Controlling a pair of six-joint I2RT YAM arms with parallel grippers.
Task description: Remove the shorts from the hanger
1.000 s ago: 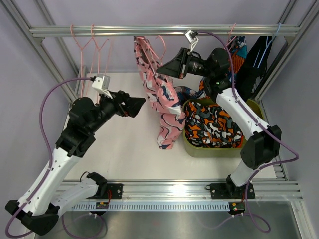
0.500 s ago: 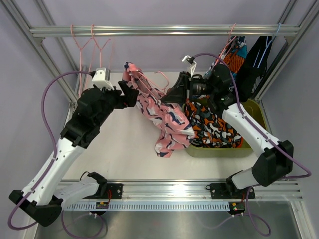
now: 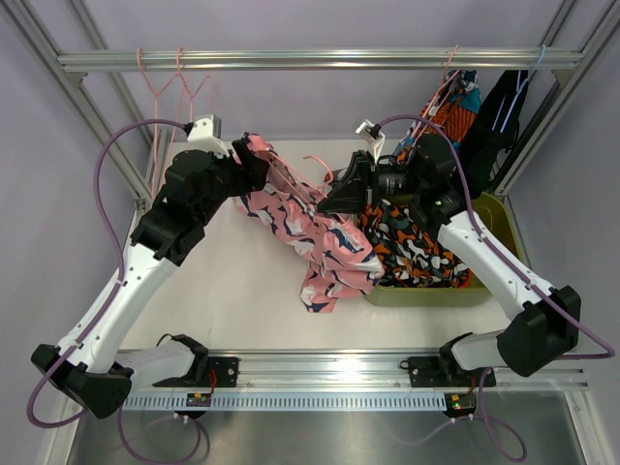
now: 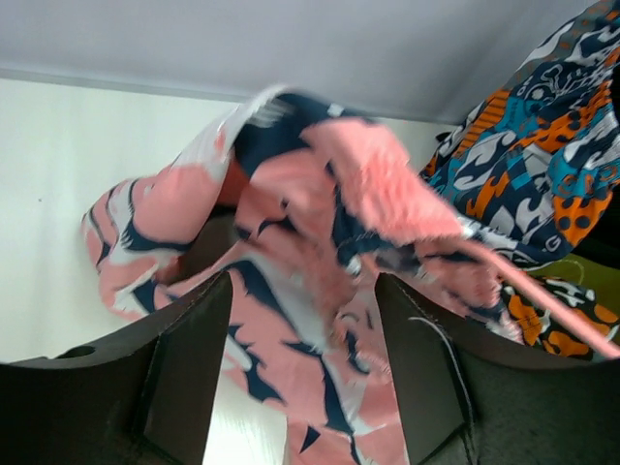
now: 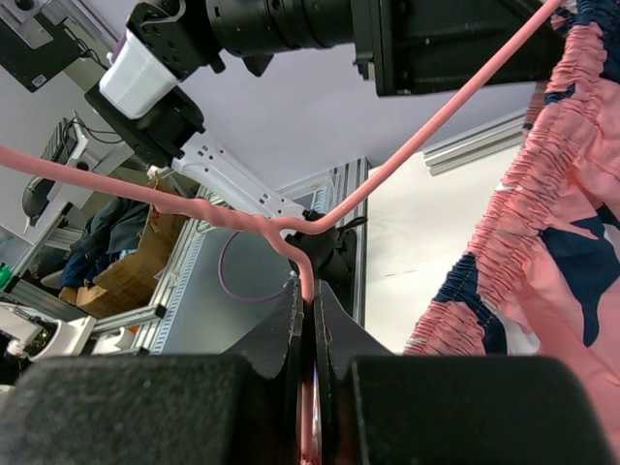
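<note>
Near, table: the soft pink shorts with navy-white print (image 3: 329, 262) now hang from the hanger above the white tabletop (image 3: 223, 291). Their low end is bunched just left of the olive-green plastic bin (image 3: 426, 296). A second ago they hung upright, high up by the rail.
Middle right: the right gripper (image 5: 308, 291) is clenched on the stem of the thin pink plastic hanger (image 5: 286, 228). It has come down and nearer, to the bin's far-left edge.
Far left: the left gripper (image 4: 302, 300), already close beside the cloth a second ago, is now at the waistband. Its jaws stand spread with the waistband between them, not yet pinched.
Far: silver metal rail (image 3: 320, 60), with the hanger now well below it.
Meaning: the cloth is slack and within both arms' reach, so the left gripper is probably about to pull the waistband off.
</note>
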